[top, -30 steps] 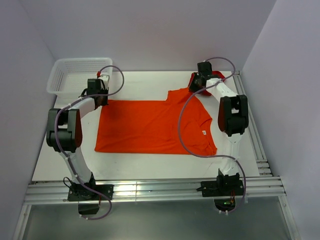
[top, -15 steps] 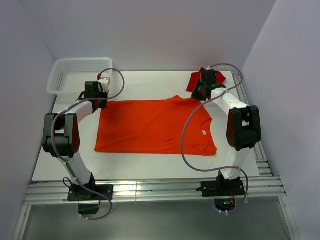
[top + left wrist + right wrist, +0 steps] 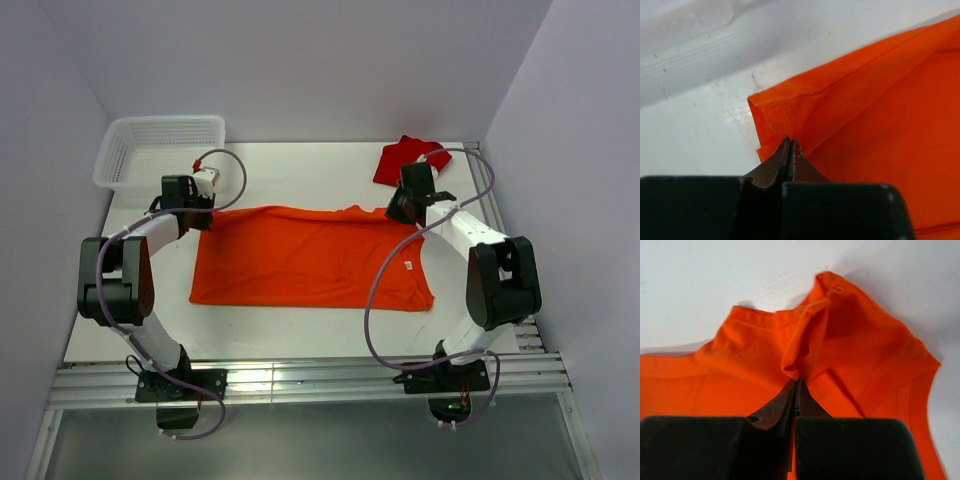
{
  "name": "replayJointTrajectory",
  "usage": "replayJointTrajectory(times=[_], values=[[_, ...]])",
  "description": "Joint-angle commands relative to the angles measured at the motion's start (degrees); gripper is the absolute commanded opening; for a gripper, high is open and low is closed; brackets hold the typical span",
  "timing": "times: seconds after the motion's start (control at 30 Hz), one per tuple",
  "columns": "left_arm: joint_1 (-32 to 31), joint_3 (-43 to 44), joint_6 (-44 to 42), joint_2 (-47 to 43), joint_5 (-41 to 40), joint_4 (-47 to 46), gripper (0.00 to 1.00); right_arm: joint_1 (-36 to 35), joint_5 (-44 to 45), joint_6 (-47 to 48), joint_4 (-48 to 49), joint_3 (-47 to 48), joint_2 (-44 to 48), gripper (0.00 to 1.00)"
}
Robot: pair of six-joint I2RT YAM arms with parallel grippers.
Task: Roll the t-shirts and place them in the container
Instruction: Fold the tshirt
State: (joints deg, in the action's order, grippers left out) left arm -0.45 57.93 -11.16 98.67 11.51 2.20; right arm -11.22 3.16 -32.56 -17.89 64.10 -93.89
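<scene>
the orange shirt (image 3: 310,265) lies flat in the middle, its long side going 9 to 3 o'clock. the left gripper (image 3: 206,214) is pinched tight on its 10 o'clock corner, the right gripper (image 3: 398,212) on its 2 o'clock edge. the loose cloth lies toward 6 o'clock from both.

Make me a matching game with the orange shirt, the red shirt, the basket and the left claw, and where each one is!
Things:
1. orange t-shirt
2. red t-shirt
3. basket
4. left gripper

Places or states:
A. far left corner of the table
B. shut on a corner of orange cloth
C. bunched up at the far right
D. lying wide across the middle

Pairs: 1-D, 2-C, 3-A, 4-B.
</scene>
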Motion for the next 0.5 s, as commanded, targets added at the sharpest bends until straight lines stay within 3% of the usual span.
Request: replayJointTrajectory(times=[0.0,0.13,0.3,0.47], values=[[0.3,-2.3,-2.0,-3.6,3.3,-1.7,0.0,-0.1,2.5,-2.1,2.4,-3.9,4.3,0.0],[1.9,-4.0,-2.6,-4.2,3.2,-1.7,0.02,-0.1,3.3,-3.0,3.5,-7.8,6.0,0.0],[2.8,-5.7,-2.7,-5.4,3.5,-3.6,0.14,-0.1,4.7,-3.4,4.5,-10.4,7.2,0.0],[3.7,-4.1,-1.4,-6.2,4.6,-2.4,0.36,-0.1,4.3,-3.7,5.7,-11.2,6.1,0.0]])
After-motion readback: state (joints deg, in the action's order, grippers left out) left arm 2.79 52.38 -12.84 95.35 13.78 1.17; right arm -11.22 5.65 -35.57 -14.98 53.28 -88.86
